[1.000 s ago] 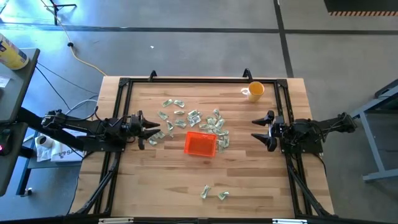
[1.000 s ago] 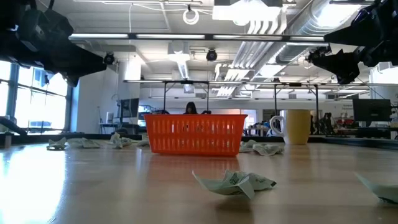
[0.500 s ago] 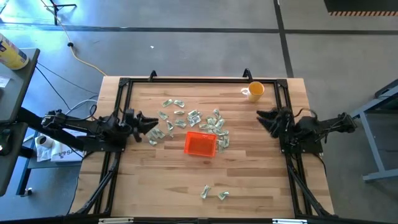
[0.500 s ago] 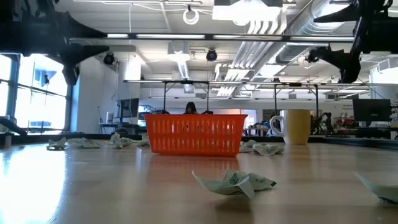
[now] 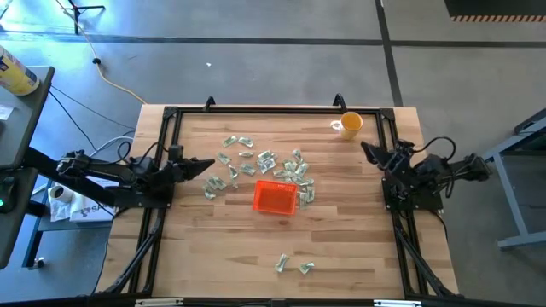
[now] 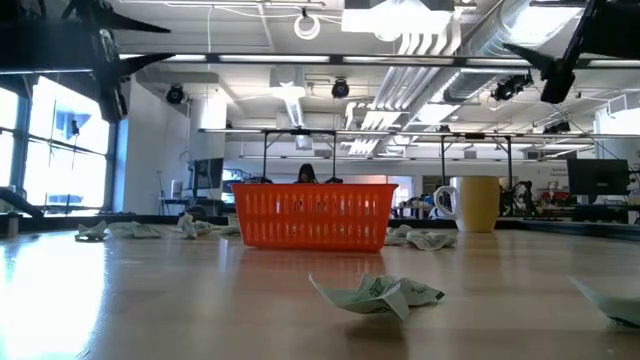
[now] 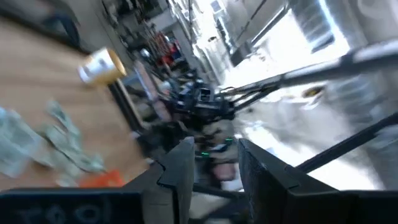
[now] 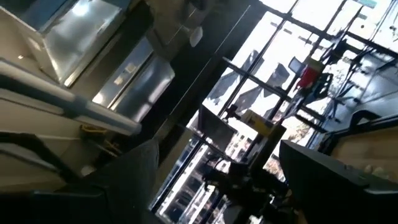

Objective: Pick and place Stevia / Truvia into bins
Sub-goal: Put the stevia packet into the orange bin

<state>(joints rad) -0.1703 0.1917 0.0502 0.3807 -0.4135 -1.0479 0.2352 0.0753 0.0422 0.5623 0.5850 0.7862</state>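
Note:
Many pale green and white Stevia / Truvia sachets (image 5: 260,165) lie scattered flat on the wooden table, just beyond the orange-red bin (image 5: 275,198). Two more sachets (image 5: 293,264) lie toward the near edge; one of them (image 6: 378,293) shows crumpled in the low view, in front of the bin (image 6: 312,215). My left gripper (image 5: 203,165) hovers at the table's left side, raised and open, with nothing between its fingers (image 7: 181,169). My right gripper (image 5: 370,152) hovers at the right side, tipped upward and open wide, holding nothing; its fingers (image 8: 135,174) frame only the room beyond the table.
A round yellow-orange cup (image 5: 350,124) stands at the far right of the table, also seen as the cup (image 6: 478,204) in the low view. A black metal frame (image 5: 256,110) borders the tabletop. Bare wood lies between the bin and the two near sachets.
Both grippers have risen, tipped their fingers upward and rolled about their own axes. The left one has drawn back toward the table's left edge, the right one toward the right edge and a little farther away. The sachets and the bin have stayed put.

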